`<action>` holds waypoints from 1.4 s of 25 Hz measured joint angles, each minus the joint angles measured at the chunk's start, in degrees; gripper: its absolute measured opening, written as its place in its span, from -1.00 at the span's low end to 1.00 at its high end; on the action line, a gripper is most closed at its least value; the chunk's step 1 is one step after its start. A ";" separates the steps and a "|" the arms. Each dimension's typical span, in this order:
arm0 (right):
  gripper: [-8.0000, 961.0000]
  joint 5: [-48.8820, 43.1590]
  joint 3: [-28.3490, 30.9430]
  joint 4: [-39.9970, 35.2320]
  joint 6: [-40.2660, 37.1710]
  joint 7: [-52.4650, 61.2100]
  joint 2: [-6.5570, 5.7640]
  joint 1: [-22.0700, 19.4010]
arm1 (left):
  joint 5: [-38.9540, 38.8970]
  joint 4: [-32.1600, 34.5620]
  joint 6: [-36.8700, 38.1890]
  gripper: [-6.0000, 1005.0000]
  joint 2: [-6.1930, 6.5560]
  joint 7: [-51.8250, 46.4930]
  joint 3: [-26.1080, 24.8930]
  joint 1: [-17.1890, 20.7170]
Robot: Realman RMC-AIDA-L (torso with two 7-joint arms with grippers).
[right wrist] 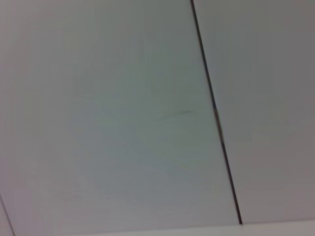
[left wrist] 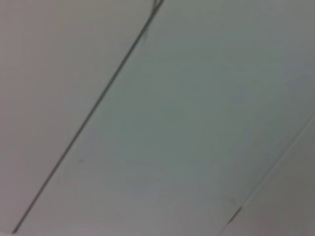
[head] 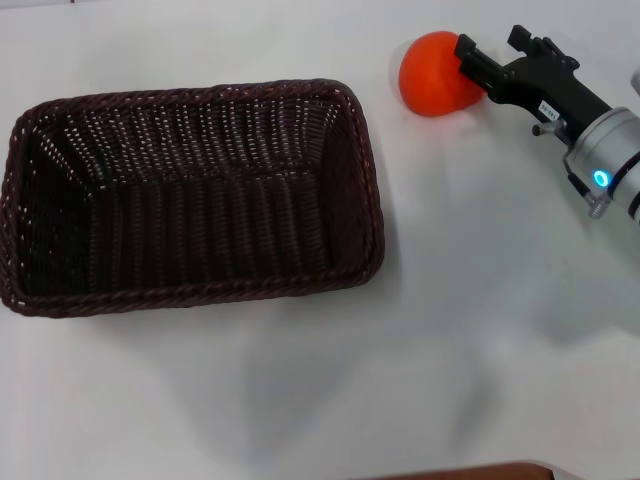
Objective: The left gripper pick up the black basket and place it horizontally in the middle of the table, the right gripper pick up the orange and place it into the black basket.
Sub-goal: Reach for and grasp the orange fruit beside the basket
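Note:
The black basket (head: 190, 200) lies on the white table (head: 450, 300), left of the middle, with its long side across the view; it holds nothing. The orange (head: 432, 75) rests on the table at the far right, beyond the basket's right end. My right gripper (head: 492, 45) reaches in from the right edge, its silver wrist showing a blue light. Its jaws stand apart, and the nearer finger (head: 478, 68) overlaps the orange's right side. The orange is not between the fingers. My left gripper is out of view.
A brown edge (head: 460, 472) shows at the table's front. Both wrist views show only a pale flat surface crossed by a thin dark seam (left wrist: 98, 105), which also shows in the right wrist view (right wrist: 216, 118).

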 joint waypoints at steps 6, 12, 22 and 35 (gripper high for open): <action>0.73 0.10 -0.23 0.35 -4.93 0.00 0.00 1.44 | -4.19 4.23 -0.75 0.80 0.00 4.77 0.62 0.47; 0.71 0.00 -3.88 1.05 -7.51 0.77 -0.01 2.49 | -6.05 5.16 -2.39 0.80 0.00 5.39 1.10 0.68; 0.53 0.31 -8.51 2.45 -13.01 1.59 0.18 3.08 | -9.39 6.63 -5.30 0.80 -0.06 5.32 2.19 1.31; 0.07 0.18 -8.66 2.96 -10.21 1.21 -0.18 2.07 | -10.90 8.29 -8.39 0.80 -0.17 6.01 2.84 1.66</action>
